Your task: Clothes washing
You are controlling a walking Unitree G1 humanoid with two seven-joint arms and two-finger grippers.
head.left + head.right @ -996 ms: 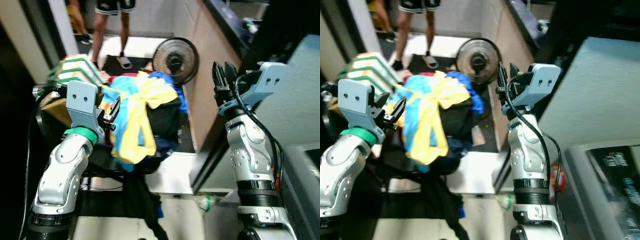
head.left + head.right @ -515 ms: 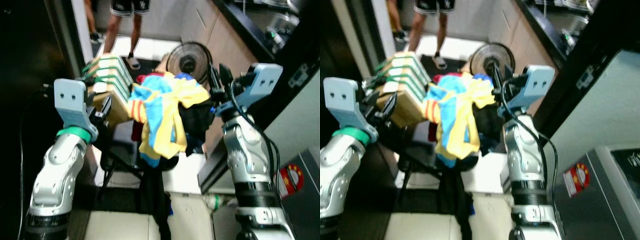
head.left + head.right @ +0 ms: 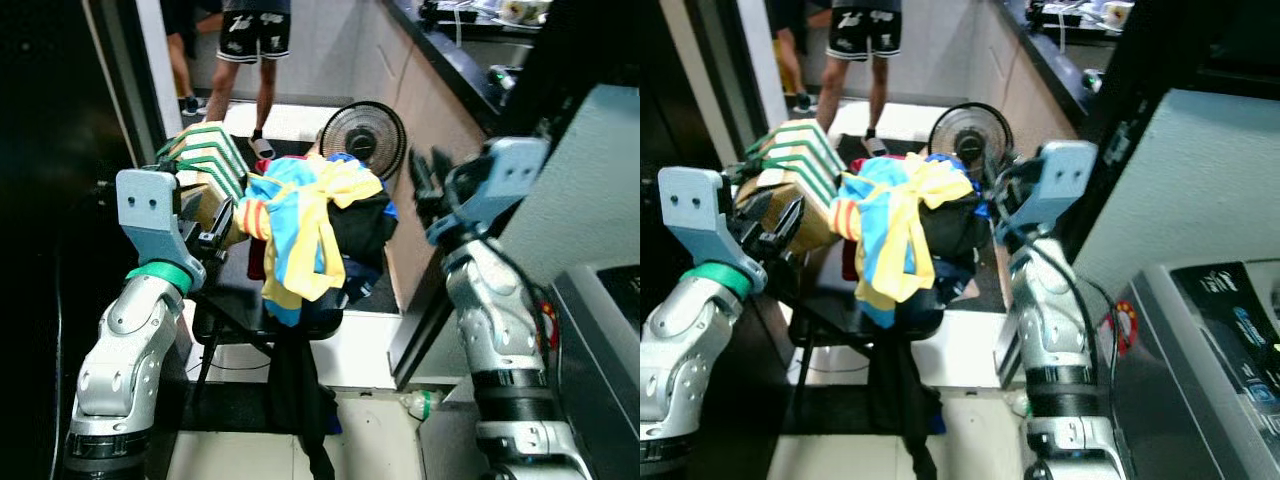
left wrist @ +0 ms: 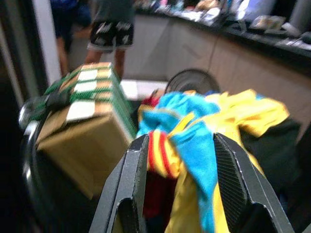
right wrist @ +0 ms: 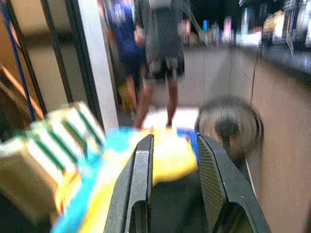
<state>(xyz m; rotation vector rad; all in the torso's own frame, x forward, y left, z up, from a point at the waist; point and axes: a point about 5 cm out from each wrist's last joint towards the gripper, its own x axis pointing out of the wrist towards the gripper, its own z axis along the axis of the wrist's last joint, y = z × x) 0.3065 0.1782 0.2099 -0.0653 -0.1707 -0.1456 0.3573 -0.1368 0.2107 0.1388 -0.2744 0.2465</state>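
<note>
Both grippers, left and right, open flanking clothes; off-centre grab could spill pile onto floor.

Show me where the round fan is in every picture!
Left eye view: fan at upper middle, behind the clothes pile.
Right eye view: upper middle, behind the pile.
Left wrist view: middle, above the clothes.
Right wrist view: right of middle.
Shared landmark: the yellow-and-blue clothes pile.
</note>
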